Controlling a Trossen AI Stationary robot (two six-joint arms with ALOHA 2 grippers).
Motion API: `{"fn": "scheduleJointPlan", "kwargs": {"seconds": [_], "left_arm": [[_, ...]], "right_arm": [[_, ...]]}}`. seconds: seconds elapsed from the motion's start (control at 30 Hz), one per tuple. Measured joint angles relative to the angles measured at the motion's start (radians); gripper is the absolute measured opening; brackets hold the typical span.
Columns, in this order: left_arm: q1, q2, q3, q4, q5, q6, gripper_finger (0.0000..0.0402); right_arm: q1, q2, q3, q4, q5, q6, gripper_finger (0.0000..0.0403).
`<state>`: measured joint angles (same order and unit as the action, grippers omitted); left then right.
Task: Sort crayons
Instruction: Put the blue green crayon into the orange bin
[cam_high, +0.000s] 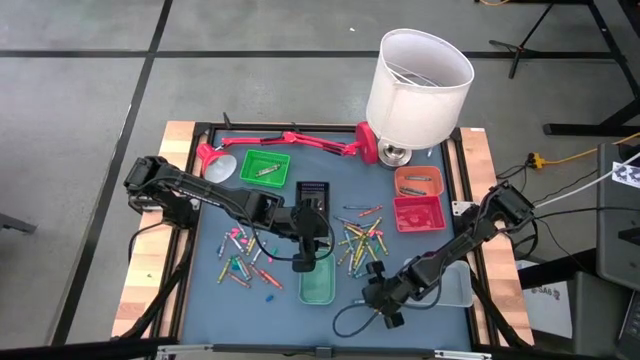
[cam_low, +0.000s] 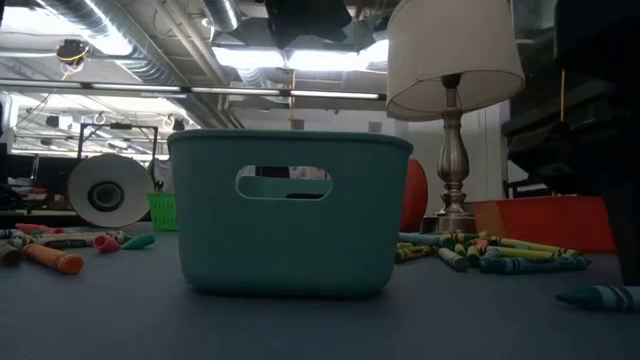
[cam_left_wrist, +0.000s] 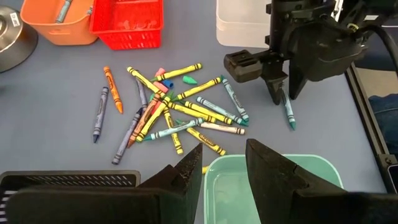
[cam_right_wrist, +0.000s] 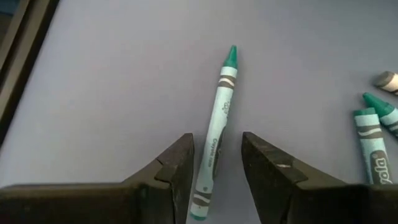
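1. High view: the desk (cam_high: 200, 300) carries several small trays. A green tray (cam_high: 265, 167) at the back holds what looks like one stick. An orange tray (cam_high: 418, 181) holds a crayon, and the red tray (cam_high: 419, 213) sits just in front of it. A teal tray (cam_high: 317, 283) stands at the front centre, with a clear tray (cam_high: 455, 285) to its right.
2. Crayons (cam_high: 360, 238) lie loose in a heap between the teal and red trays; a second scatter of crayons (cam_high: 243, 258) lies left of the teal tray.
3. Left wrist view: the left gripper (cam_left_wrist: 224, 165) hangs over the teal tray (cam_left_wrist: 273, 186), jaws parted and holding nothing. The tray's floor looks bare where it shows.
4. Right wrist view: the right gripper (cam_right_wrist: 216, 158) is low over the desk, jaws released, with a teal crayon (cam_right_wrist: 217, 130) lying between them, not yet clenched.
5. Low view: the teal tray (cam_low: 290, 215) fills the middle; a lamp (cam_low: 452, 60) stands behind it on the right.
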<state>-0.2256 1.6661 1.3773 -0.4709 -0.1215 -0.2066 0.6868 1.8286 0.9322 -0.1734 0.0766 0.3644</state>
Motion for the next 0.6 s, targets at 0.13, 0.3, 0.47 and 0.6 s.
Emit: {"fn": "scheduleJointPlan", "kwargs": {"seconds": [0.13, 0.3, 0.47, 0.6], "left_arm": [[0.000, 0.000, 0.000, 0.000, 0.000, 0.000, 0.0108], [0.000, 0.000, 0.000, 0.000, 0.000, 0.000, 0.0108], [0.003, -0.022, 0.000, -0.011, 0.000, 0.000, 0.0108], [0.003, -0.068, 0.000, -0.041, 0.000, 0.000, 0.0108]], "right_arm": [[0.000, 0.001, 0.000, -0.003, 0.012, -0.005, 0.0138], [0.001, 0.002, -0.001, -0.004, 0.019, -0.006, 0.0131], [0.000, 0.003, -0.001, -0.003, 0.019, -0.006, 0.0089], [0.000, 0.004, -0.002, -0.001, 0.019, -0.003, 0.0057]]}}
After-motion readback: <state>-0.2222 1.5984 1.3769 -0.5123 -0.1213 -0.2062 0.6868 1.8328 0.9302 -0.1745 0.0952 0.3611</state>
